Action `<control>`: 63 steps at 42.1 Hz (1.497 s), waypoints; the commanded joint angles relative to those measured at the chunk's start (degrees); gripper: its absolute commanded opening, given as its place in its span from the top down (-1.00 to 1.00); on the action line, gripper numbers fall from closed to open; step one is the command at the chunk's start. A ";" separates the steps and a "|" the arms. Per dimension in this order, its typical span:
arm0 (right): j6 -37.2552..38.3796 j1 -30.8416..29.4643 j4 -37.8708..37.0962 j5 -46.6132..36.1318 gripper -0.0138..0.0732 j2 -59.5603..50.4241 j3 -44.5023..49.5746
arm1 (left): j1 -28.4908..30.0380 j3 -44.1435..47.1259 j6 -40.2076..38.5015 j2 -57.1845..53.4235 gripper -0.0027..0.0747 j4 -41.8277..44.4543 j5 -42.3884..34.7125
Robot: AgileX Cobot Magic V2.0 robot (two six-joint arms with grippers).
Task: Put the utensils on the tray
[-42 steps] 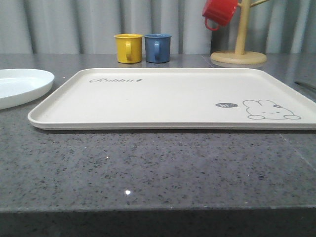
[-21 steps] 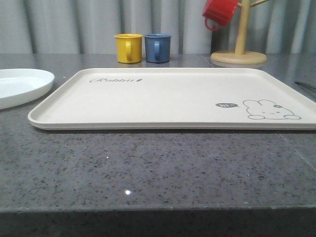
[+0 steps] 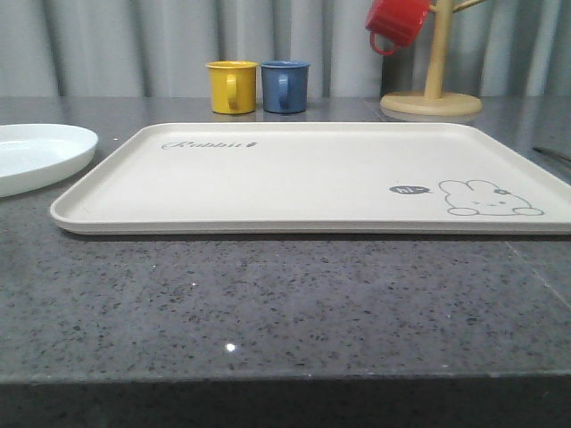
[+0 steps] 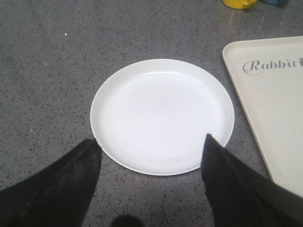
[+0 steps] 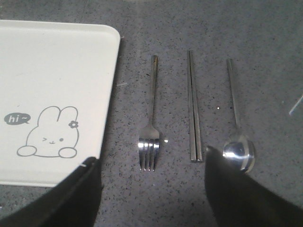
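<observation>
Lying parallel: fork (image 5: 150,124), chopsticks (image 5: 193,108), spoon (image 5: 237,121)

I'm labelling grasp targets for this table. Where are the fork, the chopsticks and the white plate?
fork (image 5: 151,109), right wrist view, on the lower handle just above the tines.
chopsticks (image 5: 193,106), right wrist view, midway along the pair.
white plate (image 4: 161,116), left wrist view, on the flat centre of the dish.

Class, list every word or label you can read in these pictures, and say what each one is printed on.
"Rabbit": grey script near one corner of the cream tray, clear in the left wrist view; in the front view the same script is too slanted to read.
"hi~": in the dark speech bubble beside the rabbit drawing on the tray.
Nothing else bears readable text.
</observation>
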 commanded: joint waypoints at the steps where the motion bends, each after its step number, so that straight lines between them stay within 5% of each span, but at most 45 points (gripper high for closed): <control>1: -0.46 -0.20 -0.92 -4.34 -0.47 0.33 -1.74 | 0.32 -1.80 -0.16 2.24 -0.26 0.02 -4.34; 9: -0.46 -0.20 -0.92 -4.34 -0.47 0.33 -1.74 | 1.34 -4.84 -0.16 9.95 -0.26 3.44 -0.38; 16: -0.46 -0.20 -0.92 -4.34 -0.47 0.33 -1.74 | 8.99 -9.62 0.88 18.43 -0.26 0.39 3.29; 27: -0.46 -0.20 -0.92 -4.34 -0.47 0.33 -1.74 | 19.80 -15.38 22.73 31.40 -0.26 -26.53 6.21; 47: -0.46 -0.20 -0.92 -4.34 -0.47 0.33 -1.74 | 20.46 -20.43 25.85 42.47 -0.25 -32.13 4.85; 50: -0.46 -0.20 -0.92 -4.34 -0.47 0.33 -1.74 | 20.46 -20.66 25.85 42.56 -0.17 -32.13 4.61; 63: -0.46 -0.20 -0.92 -4.34 -0.47 0.33 -1.74 | 20.46 -20.66 25.85 42.56 0.82 -31.33 4.97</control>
